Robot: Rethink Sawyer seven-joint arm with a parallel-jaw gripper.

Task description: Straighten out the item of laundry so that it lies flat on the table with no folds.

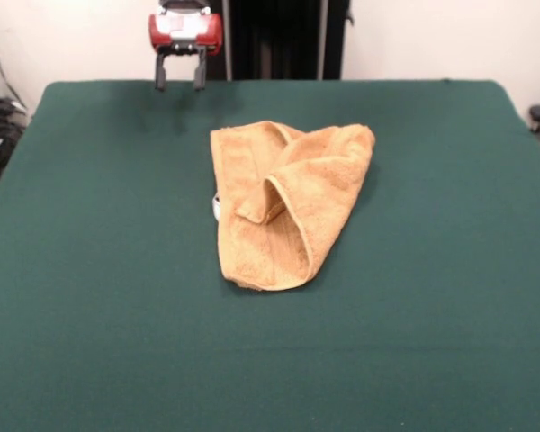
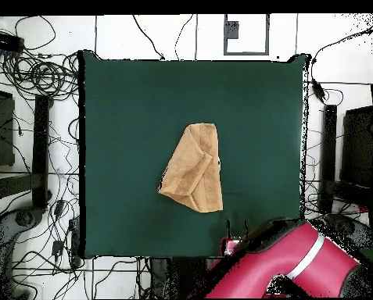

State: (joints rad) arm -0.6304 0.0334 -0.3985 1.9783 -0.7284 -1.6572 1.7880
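End effector [image 1: 180,79] hanging at far edge of the surface [image 1: 432,315] in front view, up by the pedestal side, two dark fingers [image 1: 161,72] pointing down w/ a clear gap between them, so spread apart, nothing held. Red housing above them. Well apart from the towel [image 1: 283,202].

Overhead view: end effector [image 2: 237,228] sits right at the surface's [image 2: 127,101] bottom edge, red arm [image 2: 291,269] curving off toward bottom right. Fingers visible as two short dark prongs, empty.

Towel [image 2: 195,168] lies near centre of the surface, not flat. Golden-tan terry, bunched into a rough wedge shape. Front view: one side doubled over on itself, a rolled hem running diagonally across the middle, forming a pocket-like fold. Top edge wide, bottom edge narrower and rounded. Small white tag [image 1: 216,206] peeking out at its left edge in front view; overhead it's a tiny speck on the right side.
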